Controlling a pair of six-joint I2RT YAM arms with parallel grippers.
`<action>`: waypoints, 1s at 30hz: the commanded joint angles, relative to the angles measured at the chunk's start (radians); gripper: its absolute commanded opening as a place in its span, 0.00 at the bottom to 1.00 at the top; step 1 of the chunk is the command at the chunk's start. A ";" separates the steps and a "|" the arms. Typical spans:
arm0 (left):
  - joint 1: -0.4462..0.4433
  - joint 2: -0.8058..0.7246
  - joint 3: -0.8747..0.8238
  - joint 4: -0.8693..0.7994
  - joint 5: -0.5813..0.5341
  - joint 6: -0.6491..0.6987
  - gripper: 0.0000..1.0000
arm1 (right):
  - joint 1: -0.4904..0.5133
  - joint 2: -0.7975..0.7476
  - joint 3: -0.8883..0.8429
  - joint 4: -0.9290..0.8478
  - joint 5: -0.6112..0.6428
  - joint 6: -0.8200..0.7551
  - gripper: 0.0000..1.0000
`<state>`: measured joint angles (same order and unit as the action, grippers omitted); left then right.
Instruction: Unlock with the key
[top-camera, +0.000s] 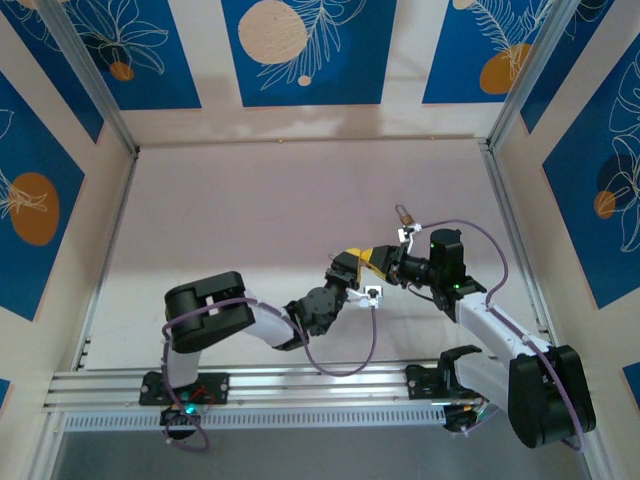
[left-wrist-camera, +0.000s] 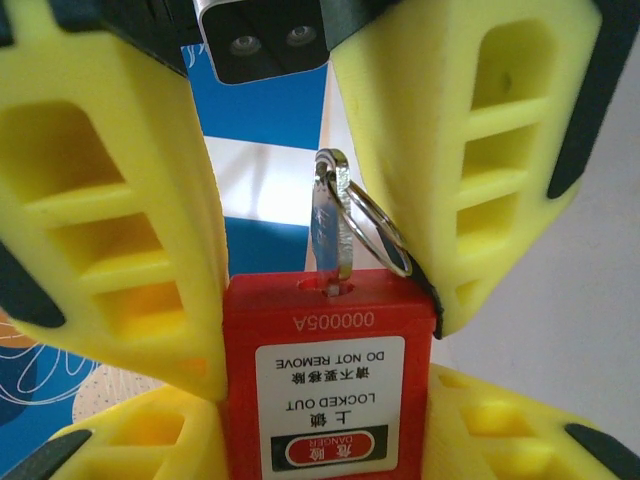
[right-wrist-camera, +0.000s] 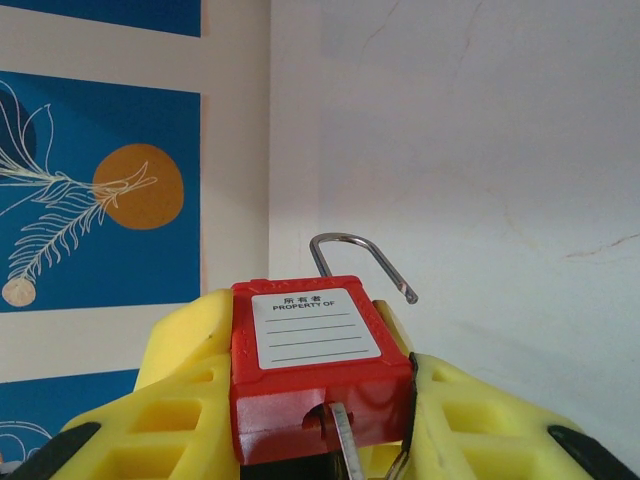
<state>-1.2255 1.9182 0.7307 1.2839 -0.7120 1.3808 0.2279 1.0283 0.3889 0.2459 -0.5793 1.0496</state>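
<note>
Closest to us, the right gripper stands with its 2 yellow fingers (left-wrist-camera: 120, 230) apart, flanking the key (left-wrist-camera: 330, 235), the left finger clear of it. We see the key upright in the keyhole of the red padlock (left-wrist-camera: 330, 400), a wire ring (left-wrist-camera: 385, 235) through its head. To the left, the left gripper is clamped on that padlock, whose shackle (right-wrist-camera: 355, 255) has 1 end free. Slightly farther right, a brass padlock (top-camera: 403, 215) lies on the table (top-camera: 250, 220).
</note>
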 joint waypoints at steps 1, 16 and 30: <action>-0.003 0.000 0.015 0.015 -0.019 0.023 0.37 | 0.006 -0.019 -0.010 0.004 -0.017 -0.005 0.33; 0.007 -0.021 -0.001 -0.013 -0.026 0.031 0.34 | 0.001 -0.035 0.014 -0.096 -0.006 -0.084 0.64; 0.029 -0.087 -0.020 -0.170 -0.021 -0.039 0.33 | -0.185 -0.155 0.148 -0.299 0.002 -0.171 0.70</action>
<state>-1.2083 1.8782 0.7174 1.1473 -0.7197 1.3808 0.0830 0.9112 0.4473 0.0097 -0.5629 0.9276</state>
